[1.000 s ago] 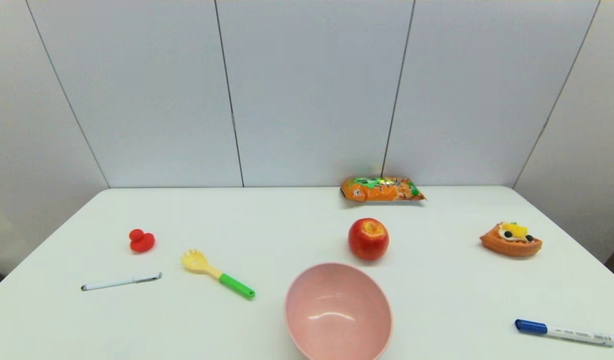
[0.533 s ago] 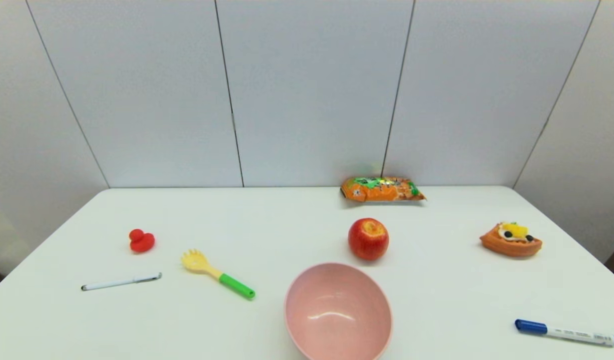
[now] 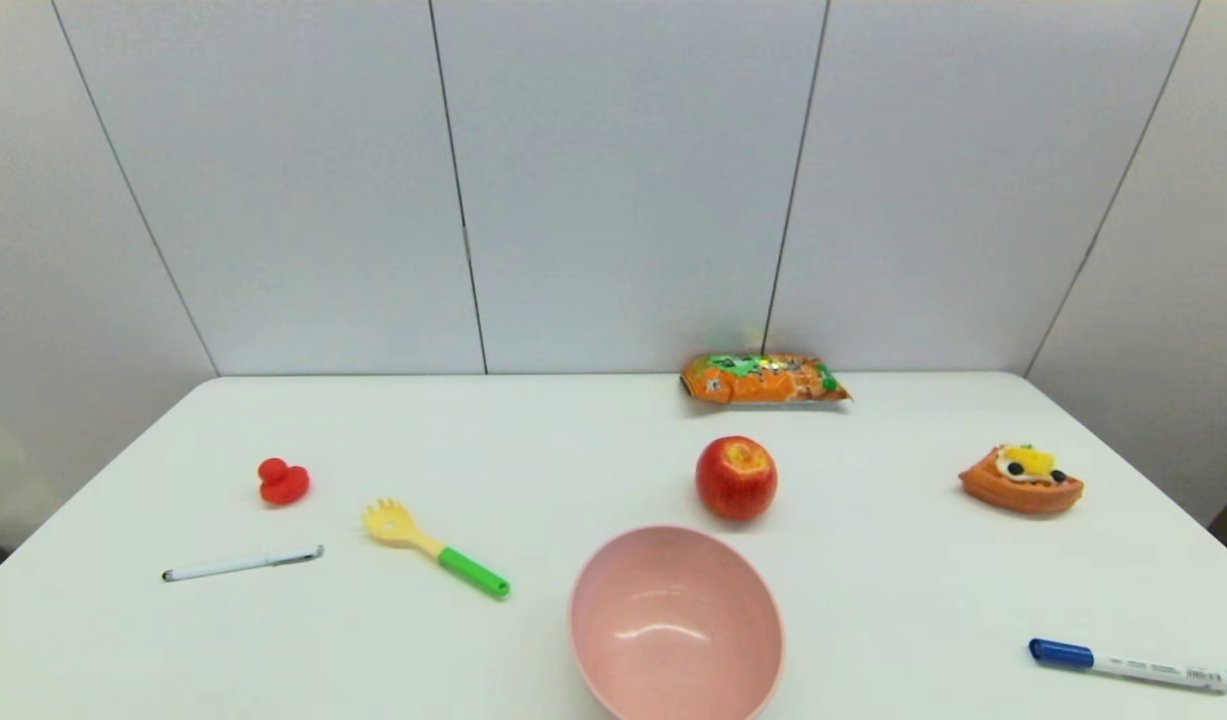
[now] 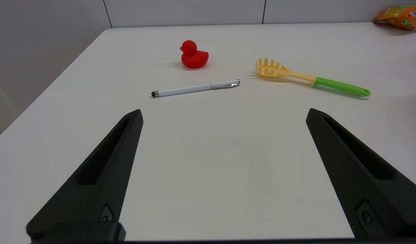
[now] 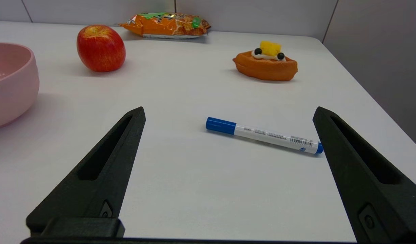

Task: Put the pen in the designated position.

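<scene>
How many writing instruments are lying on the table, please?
2: the slim white pen lies at the table's left, near the red duck; the blue-capped marker lies at the near right corner. Neither appears hidden.

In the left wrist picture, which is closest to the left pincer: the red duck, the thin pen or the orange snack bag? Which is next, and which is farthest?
From the left pincer, nearest first:
1. The pen, lying flat just ahead of the open fingers.
2. The red duck, a little beyond the pen.
3. The snack bag, far off at the table's back edge, toward the robot's right.
</scene>
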Robot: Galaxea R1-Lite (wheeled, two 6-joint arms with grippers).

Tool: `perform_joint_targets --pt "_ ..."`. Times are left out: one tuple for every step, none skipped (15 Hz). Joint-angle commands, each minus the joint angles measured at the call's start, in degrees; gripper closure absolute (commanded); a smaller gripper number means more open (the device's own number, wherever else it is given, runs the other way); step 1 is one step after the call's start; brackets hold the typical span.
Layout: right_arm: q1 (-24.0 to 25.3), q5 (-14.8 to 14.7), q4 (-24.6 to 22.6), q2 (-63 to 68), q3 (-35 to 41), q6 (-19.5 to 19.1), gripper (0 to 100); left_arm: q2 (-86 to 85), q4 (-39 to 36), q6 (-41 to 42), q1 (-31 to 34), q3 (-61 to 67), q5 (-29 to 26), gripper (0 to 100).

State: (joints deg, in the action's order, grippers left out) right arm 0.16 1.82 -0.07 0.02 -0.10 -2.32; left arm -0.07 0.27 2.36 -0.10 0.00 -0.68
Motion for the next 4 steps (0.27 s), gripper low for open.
perform_joint_targets --pt "0.0 0.0 0.0 0.1 0.0 -0.1 0 0.0 0.0 0.0 0.0 0.0 0.0 0" --pt "0.0 0.0 0.0 0.1 0.0 -0.1 0 0.0 0.0 0.0 0.0 0.0 0.0 0" --pt "0.0 0.0 0.0 0.1 0.0 -0.1 0 0.0 0.0 0.0 0.0 0.0 0.0 0" --pt "0.0 0.0 0.0 0.1 0.0 -0.1 0 0.0 0.0 0.0 0.0 0.0 0.0 0"
